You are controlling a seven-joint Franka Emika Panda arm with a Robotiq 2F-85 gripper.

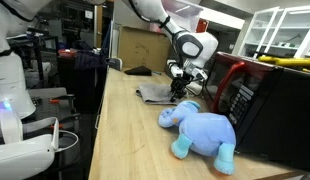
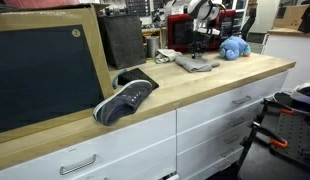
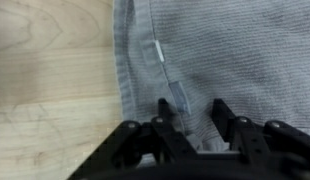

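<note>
Wooden counter [image 3: 45, 80], fingers [image 3: 167, 112] over grey cloth [image 3: 235, 50]

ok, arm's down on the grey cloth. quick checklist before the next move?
1. Is the gripper over the grey cloth: ok, it straddles the cloth beside the hem.
2. Grip on the cloth: cannot tell; the fingertips stand apart and no pinched fold shows.
3. Cloth fully on the countertop: ok, nothing hangs over the edge in either exterior view.
4. Cloth apart from the plush elephant: ok.
5. Room beside the microwave: cannot tell; it stands close to the wrist.
6. Distance from the shoe: ok, it lies far along the counter.
</note>
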